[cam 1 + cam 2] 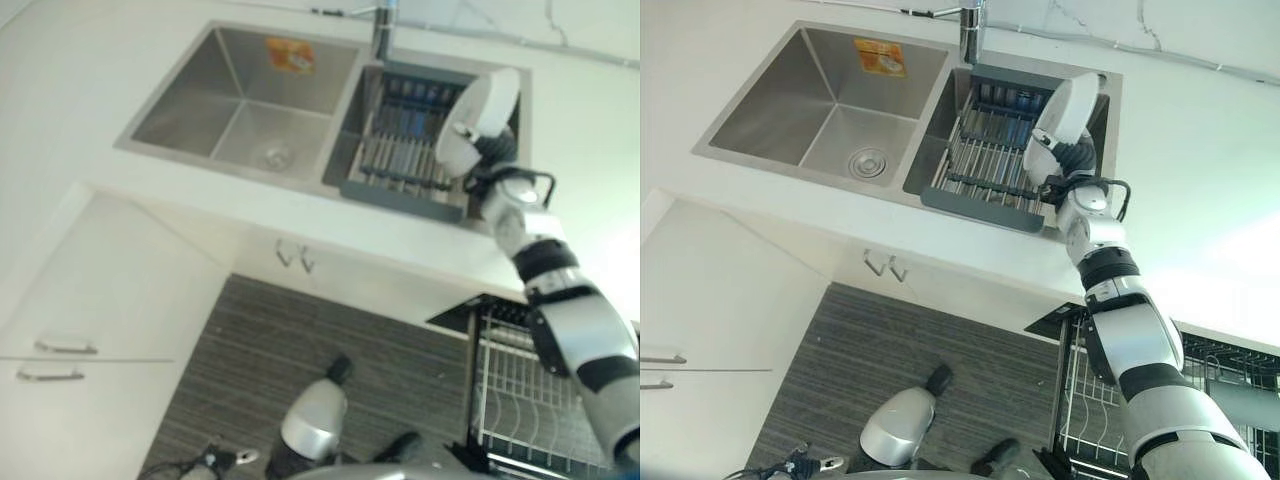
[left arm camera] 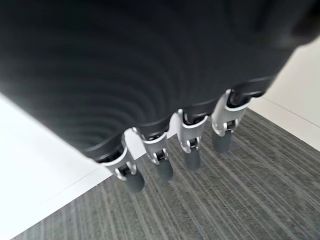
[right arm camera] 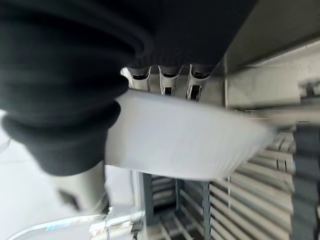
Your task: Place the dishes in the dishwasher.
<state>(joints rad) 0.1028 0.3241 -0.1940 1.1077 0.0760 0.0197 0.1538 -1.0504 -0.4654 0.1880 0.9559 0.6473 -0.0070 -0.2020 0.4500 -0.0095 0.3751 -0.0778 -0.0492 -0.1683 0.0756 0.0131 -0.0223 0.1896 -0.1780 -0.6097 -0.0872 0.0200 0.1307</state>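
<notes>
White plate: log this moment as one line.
right hand grips white plate | over sink rack | left hand idle, open | dishwasher rack empty

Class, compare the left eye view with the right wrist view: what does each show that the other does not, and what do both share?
Left eye view alone: the empty sink basin, the tap, the white cabinets and the dishwasher rack pulled out near the floor. Right wrist view alone: the underside of the white plate from close up. Both: the right hand gripping that plate over the drying rack.

Right hand (image 1: 1072, 157) extended, fingers (image 3: 165, 82) gripping.
</notes>
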